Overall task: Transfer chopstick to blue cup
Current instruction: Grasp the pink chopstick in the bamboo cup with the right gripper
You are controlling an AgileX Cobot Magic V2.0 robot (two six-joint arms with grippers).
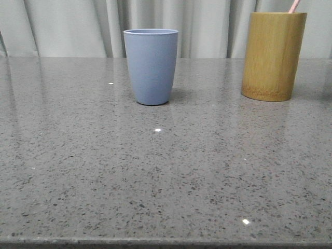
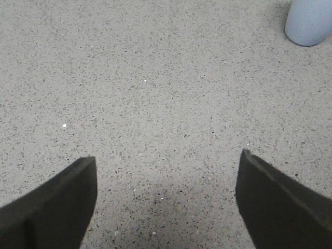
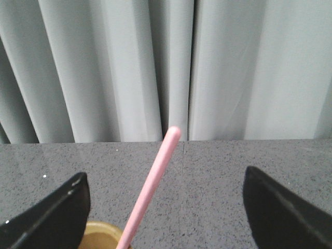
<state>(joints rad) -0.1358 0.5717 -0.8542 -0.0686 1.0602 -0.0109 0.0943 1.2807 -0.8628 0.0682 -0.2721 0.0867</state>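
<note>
Your right pincer [image 3: 166, 207] stands wide open and empty, with the chopstick [image 3: 150, 192] rising tilted between its fingers out of the bamboo holder [image 1: 273, 54], touching neither. Your left pincer [image 2: 166, 199] is also spread wide, holding nothing above the bare bench [image 1: 155, 176]. The blue cup [image 1: 151, 66] stands upright, well apart from the holder.

Grey speckled table [image 1: 166, 176] w/ pale pleated curtain [image 1: 72, 26] behind.

Matte smooth blue cup [image 1: 151, 66], grainy bamboo holder [image 1: 273, 56], glossy speckled stone table [image 1: 166, 176].
</note>
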